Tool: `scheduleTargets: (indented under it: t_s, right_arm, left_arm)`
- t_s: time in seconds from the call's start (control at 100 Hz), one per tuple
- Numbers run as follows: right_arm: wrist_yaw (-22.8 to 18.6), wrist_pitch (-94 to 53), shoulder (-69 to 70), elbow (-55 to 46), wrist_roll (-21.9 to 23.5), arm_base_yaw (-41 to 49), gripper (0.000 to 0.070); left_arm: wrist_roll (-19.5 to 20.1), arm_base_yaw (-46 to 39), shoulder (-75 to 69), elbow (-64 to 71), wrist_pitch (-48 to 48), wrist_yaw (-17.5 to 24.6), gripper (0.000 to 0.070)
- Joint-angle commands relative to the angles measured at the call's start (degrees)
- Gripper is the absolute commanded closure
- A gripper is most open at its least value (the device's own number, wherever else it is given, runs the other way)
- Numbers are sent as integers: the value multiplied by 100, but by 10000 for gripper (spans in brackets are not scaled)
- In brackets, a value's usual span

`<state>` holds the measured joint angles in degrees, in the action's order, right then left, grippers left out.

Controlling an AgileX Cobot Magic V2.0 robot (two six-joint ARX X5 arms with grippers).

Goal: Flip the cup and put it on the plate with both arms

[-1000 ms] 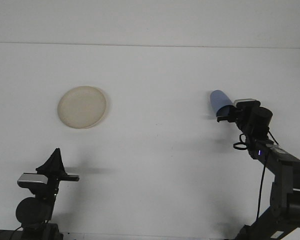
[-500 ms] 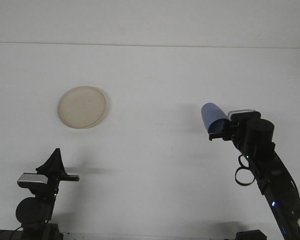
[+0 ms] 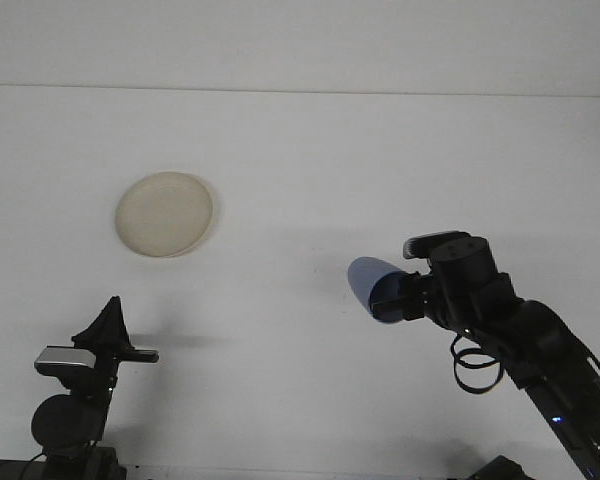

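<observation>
The cup (image 3: 372,287) is in my right tool (image 3: 408,296), clamped at one end, its blue body lying nearly level and sticking out to the left. A second ago it was over the right part of the bench (image 3: 300,140), farther back and tilted upward; since then I have swung it higher and leftward, toward the middle, and turned it somewhat. I read that as the flip being under way and the carry toward the plate begun, though the cup is not yet turned fully and I cannot tell from here which end is the mouth.

The cup hangs clear above the bench, not touching it. Measured from the cup, the plate (image 3: 165,214) is well apart, off to the left and farther back, bare. My left tool (image 3: 113,318) stands left of the cup and nearer the front edge, below the plate, parked where it was, holding nothing; its fingers point upward and I cannot tell whether they are spread or closed. It would have to come across to take the cup if a handover is meant.
</observation>
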<state>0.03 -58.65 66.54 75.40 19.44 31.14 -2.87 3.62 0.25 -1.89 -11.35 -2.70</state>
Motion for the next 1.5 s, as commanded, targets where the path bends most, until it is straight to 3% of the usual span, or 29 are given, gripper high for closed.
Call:
scheduleTargets:
  t_s: [0.0, 0.31, 0.61, 1.49]
  right_arm:
    - [24, -361, 461, 442, 184, 216, 700]
    - [31, -1768, 2441, 1788, -55, 925, 700]
    - [-7, -1906, 3475, 1899, -297, 1294, 700]
    - [-22, -1808, 4044, 1899, -619, 1386, 678]
  left_arm:
    - [31, -2, -7, 109, -70, 15, 690]
    - [31, -2, -7, 109, -70, 15, 690]
    - [31, -2, -7, 109, -70, 15, 689]
    - [31, -2, -7, 109, -70, 15, 689]
